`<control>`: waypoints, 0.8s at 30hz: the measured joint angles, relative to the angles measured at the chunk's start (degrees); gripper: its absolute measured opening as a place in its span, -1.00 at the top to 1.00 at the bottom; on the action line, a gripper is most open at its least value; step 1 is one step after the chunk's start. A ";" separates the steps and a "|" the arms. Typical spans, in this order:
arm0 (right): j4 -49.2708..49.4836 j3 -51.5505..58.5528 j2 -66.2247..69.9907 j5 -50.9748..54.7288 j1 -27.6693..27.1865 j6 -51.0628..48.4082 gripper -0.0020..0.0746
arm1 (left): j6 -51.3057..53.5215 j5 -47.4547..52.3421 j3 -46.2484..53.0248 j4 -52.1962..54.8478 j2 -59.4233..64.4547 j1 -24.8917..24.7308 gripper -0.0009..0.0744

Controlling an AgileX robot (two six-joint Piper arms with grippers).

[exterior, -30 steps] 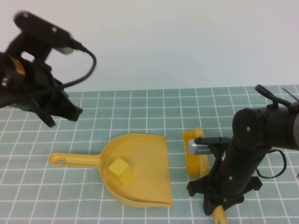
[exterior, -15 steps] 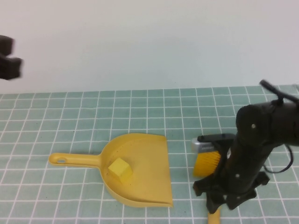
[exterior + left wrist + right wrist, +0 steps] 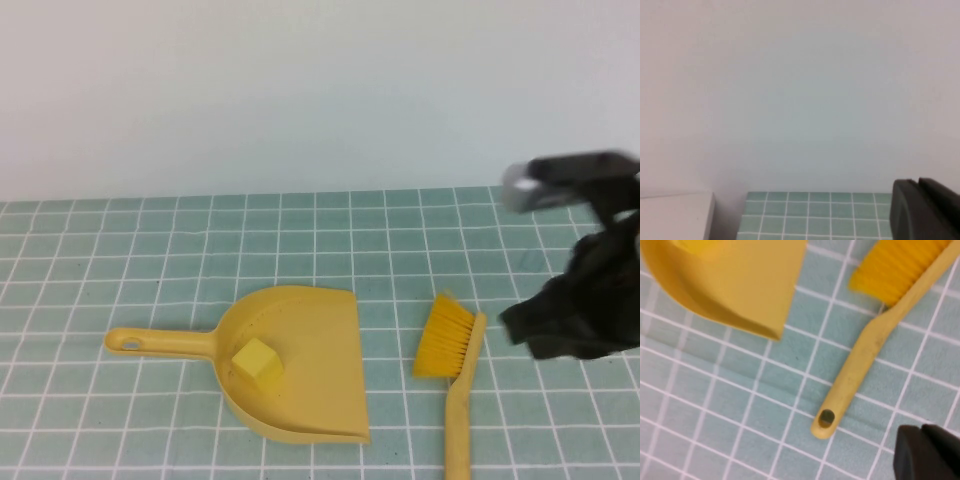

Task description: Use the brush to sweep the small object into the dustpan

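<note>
Tabletop (image 3: 120, 250) – green grid mat w/ white lines, pale wall behind.

Right arm sits at the right edge of the high view, raised off the mat, well apart from the tools. Right claw (image 3: 570, 325) is a dark blur there & only a tip shows in its wrist view – can't tell if it's apart or together, but it holds nothing visible. Left claw isn't in the high view; its wrist cam faces the wall w/ one dark tip in the corner, state can't be told.

Dustpan (image 3: 290, 365) lies flat mid-mat, handle toward the robot's left, open mouth to the right.

Brush (image 3: 455, 360) lies flat just beside the mouth, bristles away from the robot, handle toward it – nothing gripping it.

Small object (image 3: 256, 363), a yellow cube, sits inside the pan near the handle end.

Judgement: sweep looks done; at most parking the arms is left.
</note>
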 joint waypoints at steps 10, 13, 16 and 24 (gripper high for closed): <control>0.63 0.00 -13.46 2.11 0.00 -1.99 0.95 | -12.24 -16.63 28.09 -1.09 -16.50 0.13 0.98; -0.41 0.00 -15.45 1.35 0.00 -3.99 0.95 | -14.03 -20.05 35.86 -1.38 -21.36 0.13 0.98; -3.35 0.71 -18.33 -2.83 -0.04 -5.78 0.95 | -14.24 -22.49 42.76 -2.42 -25.65 0.13 0.98; -5.26 12.93 -34.10 -17.82 -13.29 -8.02 0.95 | -12.39 -25.33 55.93 2.59 -34.47 0.13 0.98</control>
